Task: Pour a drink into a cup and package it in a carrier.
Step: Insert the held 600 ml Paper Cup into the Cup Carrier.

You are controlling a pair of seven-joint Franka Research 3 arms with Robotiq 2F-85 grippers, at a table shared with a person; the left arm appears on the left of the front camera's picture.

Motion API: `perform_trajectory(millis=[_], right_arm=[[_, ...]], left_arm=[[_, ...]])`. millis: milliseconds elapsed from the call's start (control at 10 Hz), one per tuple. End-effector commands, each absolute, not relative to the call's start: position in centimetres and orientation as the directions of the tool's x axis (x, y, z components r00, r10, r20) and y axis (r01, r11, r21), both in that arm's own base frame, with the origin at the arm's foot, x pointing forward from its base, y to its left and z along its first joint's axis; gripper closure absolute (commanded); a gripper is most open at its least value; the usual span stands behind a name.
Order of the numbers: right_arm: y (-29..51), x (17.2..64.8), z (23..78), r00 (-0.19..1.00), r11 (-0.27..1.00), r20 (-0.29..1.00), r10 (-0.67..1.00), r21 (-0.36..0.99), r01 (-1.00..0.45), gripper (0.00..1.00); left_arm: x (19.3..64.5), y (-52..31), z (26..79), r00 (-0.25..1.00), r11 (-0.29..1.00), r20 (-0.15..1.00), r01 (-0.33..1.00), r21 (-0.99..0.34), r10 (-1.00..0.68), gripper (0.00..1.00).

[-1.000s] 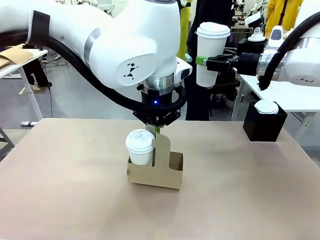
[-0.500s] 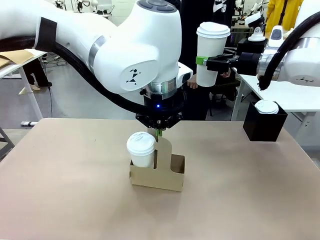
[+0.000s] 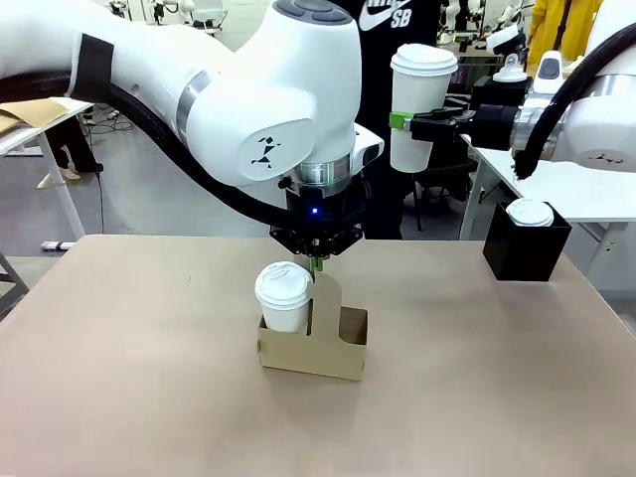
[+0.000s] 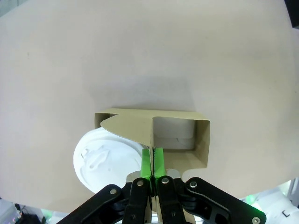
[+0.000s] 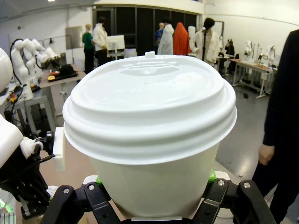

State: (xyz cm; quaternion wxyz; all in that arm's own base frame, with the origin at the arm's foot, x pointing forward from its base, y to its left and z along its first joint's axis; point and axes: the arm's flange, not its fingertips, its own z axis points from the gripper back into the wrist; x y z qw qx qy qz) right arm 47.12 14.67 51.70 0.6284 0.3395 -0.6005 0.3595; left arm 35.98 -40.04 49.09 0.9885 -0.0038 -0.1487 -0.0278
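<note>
A brown cardboard carrier (image 3: 338, 350) stands on the table's middle with a lidded white cup (image 3: 283, 296) in its left hole. My left gripper (image 3: 316, 260) comes straight down on the upright centre handle. In the left wrist view, its green pads (image 4: 146, 162) pinch the thin handle of the carrier (image 4: 202, 140), with the cup's lid (image 4: 100, 158) beside them. My right gripper (image 3: 412, 124) holds a second lidded white cup (image 3: 421, 94) upright, high at the back right. That cup (image 5: 149, 126) sits between the right gripper's (image 5: 154, 205) fingers. The drink is out of view.
A black box topped with a white lid (image 3: 525, 243) stands at the table's right edge. A person in a black shirt (image 3: 393, 25) stands behind the far side, with a sleeve and hand (image 5: 275, 140) close to the raised cup. Bare tabletop (image 3: 129, 378) lies around the carrier.
The carrier and my left gripper have shifted slightly right and down. The right arm and its cup have not moved.
</note>
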Motion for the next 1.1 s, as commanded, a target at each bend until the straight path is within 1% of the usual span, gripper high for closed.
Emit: perform_trajectory(millis=[0,100,200,400,500,600,700,800,900,1000], right_arm=[[14.9,47.1,52.1,0.009,0.514,0.999,0.048,-0.017,-0.858,0.19],[14.9,47.1,52.1,0.009,0.514,0.999,0.048,-0.017,-0.858,0.19],[14.7,47.1,51.7,0.02,0.511,0.999,0.044,-0.005,-0.86,0.19],[14.8,48.5,50.7,0.058,0.412,0.997,0.041,0.036,-0.91,0.19],[14.8,49.1,49.8,0.077,0.36,0.996,0.047,0.055,-0.931,0.19],[14.8,49.5,49.0,0.096,0.323,0.994,0.057,0.072,-0.944,0.19],[14.6,49.9,48.0,0.11,0.289,0.992,0.067,0.086,-0.954,0.19],[14.5,50.0,47.0,0.125,0.237,0.99,0.071,0.105,-0.966,0.19],[14.5,49.8,46.0,0.135,0.183,0.988,0.074,0.12,-0.976,0.19],[14.8,49.2,44.9,0.129,0.131,0.989,0.076,0.118,-0.984,0.19]], left_arm=[[36.0,-40.0,49.1,0.954,0.998,0.294,0.056,0.001,-0.054,0.52],[36.0,-39.1,49.3,0.956,0.997,0.289,0.071,-0.024,-0.061,0.39],[36.1,-38.6,49.9,0.954,0.995,0.289,0.09,-0.035,-0.076,0.0],[36.0,-37.4,51.6,0.947,0.984,0.28,0.174,-0.045,-0.155,0.0],[35.8,-35.9,52.8,0.939,0.972,0.283,0.224,-0.074,-0.195,0.15],[35.4,-34.3,54.1,0.925,0.954,0.291,0.284,-0.095,-0.246,0.05],[35.1,-31.9,55.2,0.899,0.924,0.302,0.365,-0.114,-0.318,0.0],[34.6,-29.3,56.1,0.851,0.871,0.334,0.47,-0.145,-0.405,0.0],[34.0,-26.8,56.4,0.809,0.832,0.369,0.536,-0.142,-0.458,0.0],[33.4,-24.1,56.3,0.764,0.8,0.389,0.591,-0.104,-0.515,0.0]])
